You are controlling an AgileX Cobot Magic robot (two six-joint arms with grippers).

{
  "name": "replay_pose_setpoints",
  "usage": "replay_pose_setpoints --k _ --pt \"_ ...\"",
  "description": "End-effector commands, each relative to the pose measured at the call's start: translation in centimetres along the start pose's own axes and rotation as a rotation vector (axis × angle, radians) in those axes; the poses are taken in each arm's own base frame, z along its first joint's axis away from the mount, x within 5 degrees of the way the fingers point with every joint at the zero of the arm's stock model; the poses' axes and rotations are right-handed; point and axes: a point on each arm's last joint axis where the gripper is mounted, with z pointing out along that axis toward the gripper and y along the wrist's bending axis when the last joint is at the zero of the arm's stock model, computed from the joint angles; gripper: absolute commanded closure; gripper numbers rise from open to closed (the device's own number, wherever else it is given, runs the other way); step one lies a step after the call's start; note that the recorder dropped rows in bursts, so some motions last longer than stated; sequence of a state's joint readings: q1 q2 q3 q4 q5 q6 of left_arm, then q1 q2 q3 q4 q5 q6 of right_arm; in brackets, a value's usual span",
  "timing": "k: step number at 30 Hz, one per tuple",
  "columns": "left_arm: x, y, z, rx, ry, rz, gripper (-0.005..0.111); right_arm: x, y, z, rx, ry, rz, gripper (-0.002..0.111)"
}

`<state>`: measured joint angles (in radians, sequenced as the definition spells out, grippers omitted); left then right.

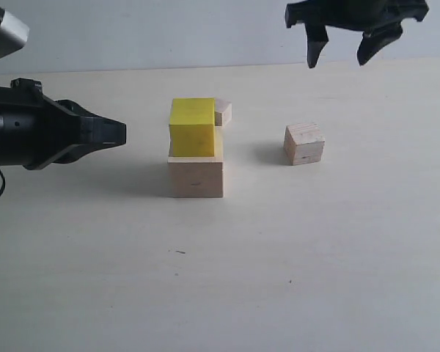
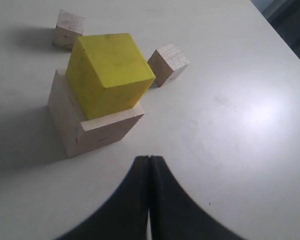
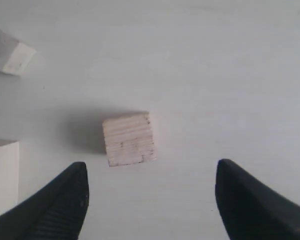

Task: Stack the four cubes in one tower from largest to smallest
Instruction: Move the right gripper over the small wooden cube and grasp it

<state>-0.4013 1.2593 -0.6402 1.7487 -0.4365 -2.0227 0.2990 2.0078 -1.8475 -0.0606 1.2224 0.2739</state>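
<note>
No text, label, brand, number or sign could be read anywhere, yellow cube (image 1: 192, 126) was plain, large wooden cube (image 1: 196, 178), medium wooden cube (image 1: 303, 143) and small wooden cube (image 1: 224, 113) bore only grain and faint dark specks, table (image 1: 315, 257) was unmarked

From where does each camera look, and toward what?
Exterior: off the arms, looking across the table at the yellow cube on the big cube; left tool and right tool show.
Left wrist: behind the shut left tool, facing the yellow cube.
Right wrist: above the open right tool, looking down at the lone cube.
Exterior and right wrist share that cube.
</note>
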Motion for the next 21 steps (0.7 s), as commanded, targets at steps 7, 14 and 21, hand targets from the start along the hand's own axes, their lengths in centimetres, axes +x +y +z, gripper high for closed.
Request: replay_pose_setpoints --k 7,14,21 --pt "0.2 -0.5 -0.1 0.033 0.011 0.006 0.107 -0.1 1.3 8.1 -0.078 0.132 -0.066 0.033" --pt "0.3 -0.7 -0.1 0.06 0.023 0.006 0.107 -0.1 0.9 12.2 -0.085 0.195 -0.109 0.031" --pt "0.3 -0.7 -0.1 0.063 0.025 0.012 0.107 -0.4 -0.1 12.6 -0.085 0.193 -0.081 0.031"
